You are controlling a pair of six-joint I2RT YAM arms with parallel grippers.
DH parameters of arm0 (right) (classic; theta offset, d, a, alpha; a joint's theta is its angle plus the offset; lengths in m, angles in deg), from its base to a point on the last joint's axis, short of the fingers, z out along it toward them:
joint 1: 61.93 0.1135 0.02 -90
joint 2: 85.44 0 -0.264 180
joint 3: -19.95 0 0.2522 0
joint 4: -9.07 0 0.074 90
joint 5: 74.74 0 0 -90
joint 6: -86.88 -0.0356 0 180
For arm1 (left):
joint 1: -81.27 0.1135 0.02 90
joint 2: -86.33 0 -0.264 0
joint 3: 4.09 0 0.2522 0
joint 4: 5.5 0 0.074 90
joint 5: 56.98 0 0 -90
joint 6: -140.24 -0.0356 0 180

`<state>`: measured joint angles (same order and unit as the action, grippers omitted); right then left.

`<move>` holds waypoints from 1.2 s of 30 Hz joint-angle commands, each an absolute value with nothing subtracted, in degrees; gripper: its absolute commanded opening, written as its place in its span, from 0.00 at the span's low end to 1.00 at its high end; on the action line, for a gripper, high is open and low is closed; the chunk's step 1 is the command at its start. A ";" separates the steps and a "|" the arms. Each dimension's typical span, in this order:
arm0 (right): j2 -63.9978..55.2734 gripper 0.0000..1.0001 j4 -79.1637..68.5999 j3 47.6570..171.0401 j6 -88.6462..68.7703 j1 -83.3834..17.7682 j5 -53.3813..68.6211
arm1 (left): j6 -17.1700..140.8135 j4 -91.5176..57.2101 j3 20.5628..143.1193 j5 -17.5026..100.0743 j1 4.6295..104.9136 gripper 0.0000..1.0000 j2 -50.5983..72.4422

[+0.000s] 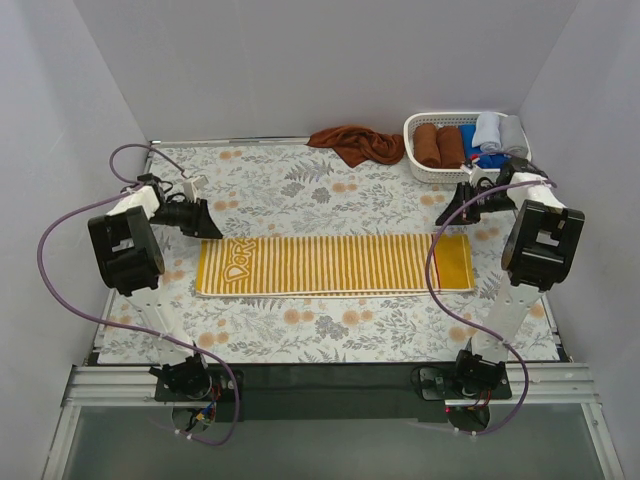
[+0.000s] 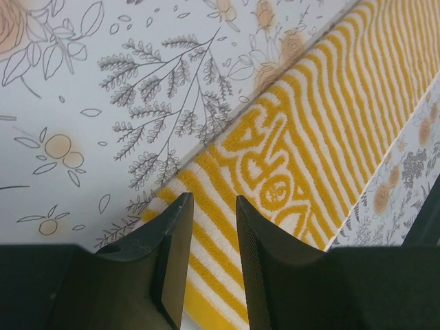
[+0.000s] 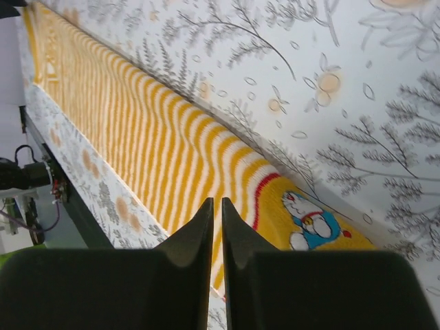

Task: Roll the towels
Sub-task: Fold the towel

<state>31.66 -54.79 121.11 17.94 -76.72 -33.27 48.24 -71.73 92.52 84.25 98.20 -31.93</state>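
The left hand (image 2: 211,206) hangs low over the left end of a mustard-yellow cloth towel with white stripes (image 1: 335,264), close to its far corner. Its two black fingers stand a narrow gap apart, and the stripes show through that gap with nothing pinched between them. The right hand (image 3: 216,204) is at the other end of the same towel, beside a small blue-and-white cartoon figure (image 3: 309,220) woven into the cloth. Its fingers are all but closed, with only a thin slit left, and I see nothing caught in it.

That towel lies spread flat and long across the middle of the flower-printed worktop (image 1: 300,180), running from one arm to the other, with woven lettering (image 1: 237,255) at its left end.

There are two loose towels in all. The second, a plain rust-brown cloth towel (image 1: 355,143), sits in a crumpled heap at the far edge, well apart from both hands and just left of a white plastic basket (image 1: 425,175) in the far right corner.

The basket holds rolled cloths — two rust-brown rolls (image 1: 427,145) side by side, a bright blue cloth (image 1: 468,140), and two pale grey rolls (image 1: 490,130) at its right end.

Two purple cables (image 1: 60,225) loop out, one from each arm.
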 commanded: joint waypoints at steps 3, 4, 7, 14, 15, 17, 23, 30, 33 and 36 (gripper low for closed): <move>33.29 0.12 -55.05 123.54 14.98 -73.63 -42.13 | 48.74 -70.15 93.61 89.80 97.00 0.30 -26.96; 35.04 0.12 -54.79 123.54 14.90 -73.36 -42.13 | 49.18 -69.62 93.00 90.06 97.00 0.29 -27.40; 37.33 0.10 -52.59 122.66 14.63 -72.92 -39.68 | 49.89 -67.95 92.03 90.07 97.00 0.30 -28.19; 41.73 0.06 -47.85 120.90 15.33 -73.45 -34.22 | 53.58 -62.68 88.42 85.59 97.00 0.27 -31.17; 42.95 0.06 -47.06 120.81 15.42 -73.71 -34.48 | 53.84 -62.41 88.42 85.32 97.00 0.27 -32.40; 44.02 0.06 -46.52 120.38 15.77 -73.97 -35.01 | 54.46 -61.02 88.25 84.36 97.09 0.25 -33.64; 45.69 0.05 -43.54 118.44 16.65 -74.24 -33.96 | 55.25 -58.90 89.21 82.16 97.62 0.21 -37.94; 48.59 0.05 -43.97 120.81 16.83 -76.87 -32.99 | 55.60 -58.72 91.49 79.87 98.06 0.18 -40.23; 49.03 0.06 -44.50 121.78 17.35 -78.54 -33.17 | 55.69 -59.25 92.90 79.96 99.11 0.17 -41.02; 48.94 0.06 -45.90 122.48 18.14 -78.99 -32.90 | 55.43 -59.95 93.34 79.87 99.90 0.17 -41.64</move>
